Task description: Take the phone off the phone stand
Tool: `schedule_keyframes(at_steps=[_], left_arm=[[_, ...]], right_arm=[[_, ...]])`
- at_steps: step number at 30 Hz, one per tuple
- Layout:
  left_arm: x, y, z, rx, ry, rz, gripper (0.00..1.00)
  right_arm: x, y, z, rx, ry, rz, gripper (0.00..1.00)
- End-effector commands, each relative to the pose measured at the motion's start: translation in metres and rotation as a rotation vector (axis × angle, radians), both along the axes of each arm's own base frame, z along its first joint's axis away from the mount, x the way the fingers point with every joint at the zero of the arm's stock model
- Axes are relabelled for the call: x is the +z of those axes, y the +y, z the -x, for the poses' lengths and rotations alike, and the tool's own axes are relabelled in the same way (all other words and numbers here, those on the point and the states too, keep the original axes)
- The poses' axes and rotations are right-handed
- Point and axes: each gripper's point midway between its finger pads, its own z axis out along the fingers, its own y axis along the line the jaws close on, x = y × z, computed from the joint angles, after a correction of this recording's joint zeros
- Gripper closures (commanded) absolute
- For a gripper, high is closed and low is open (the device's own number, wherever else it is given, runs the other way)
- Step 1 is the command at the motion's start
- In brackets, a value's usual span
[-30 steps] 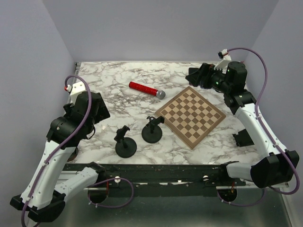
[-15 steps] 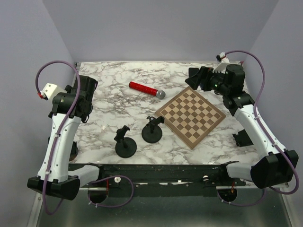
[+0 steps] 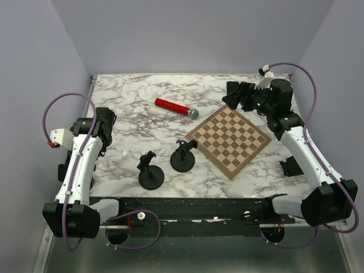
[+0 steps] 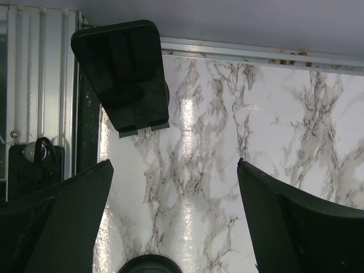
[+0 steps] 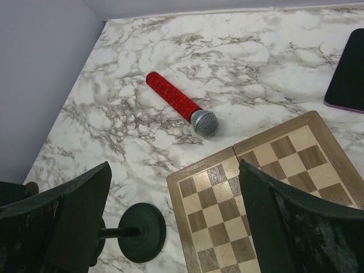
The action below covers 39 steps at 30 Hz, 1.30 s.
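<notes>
Two black phone stands (image 3: 151, 172) (image 3: 183, 157) stand at the front middle of the marble table (image 3: 131, 133), and both clamps look empty. One stand also shows in the right wrist view (image 5: 136, 233). A dark phone with a purple rim (image 5: 348, 71) lies flat on the marble past the chessboard's far corner; it is partly hidden in the top view. A glossy black slab (image 4: 122, 74) sits by the front left corner. My left gripper (image 3: 105, 120) (image 4: 173, 170) is open and empty over the left edge. My right gripper (image 3: 234, 94) (image 5: 173, 165) is open and empty, high at the far right.
A red microphone with a grey head (image 3: 176, 108) (image 5: 179, 104) lies at the far middle. A wooden chessboard (image 3: 230, 139) (image 5: 267, 193) lies right of the stands. A metal rail and dark gap (image 4: 40, 102) run along the table's front edge.
My left arm has come down from its higher pose and drawn back to the table's left edge. The right gripper has shifted only slightly.
</notes>
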Motion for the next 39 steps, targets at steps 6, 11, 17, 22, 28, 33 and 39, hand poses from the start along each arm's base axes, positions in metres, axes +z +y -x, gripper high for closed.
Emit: schedule_keyframes(at_steps=[6,11,17,22,28,33,39], left_arm=[[-0.025,0.021,0.049,0.162,0.043,-0.064,0.01],[-0.030,0.025,0.063,0.153,0.108,-0.069,0.01],[-0.030,0.036,0.075,0.196,0.120,-0.098,0.01],[-0.019,0.043,0.067,0.175,0.146,-0.144,0.01],[-0.018,0.052,0.061,0.184,0.198,-0.213,0.01],[-0.024,0.057,0.064,0.229,0.172,-0.258,0.02],[-0.023,0.067,0.057,0.240,0.184,-0.337,0.02]], right_arm=[[-0.010,0.009,-0.003,0.041,0.008,-0.003,0.00],[-0.013,0.006,-0.006,0.025,0.016,0.012,0.00],[-0.014,0.009,-0.005,0.036,0.021,0.007,0.00],[-0.018,0.009,-0.007,0.035,0.028,0.013,0.00],[-0.022,0.010,-0.008,0.040,0.035,0.012,0.00],[-0.024,0.010,-0.009,0.041,0.040,0.011,0.00],[-0.029,0.012,-0.011,0.046,0.049,0.009,0.00]])
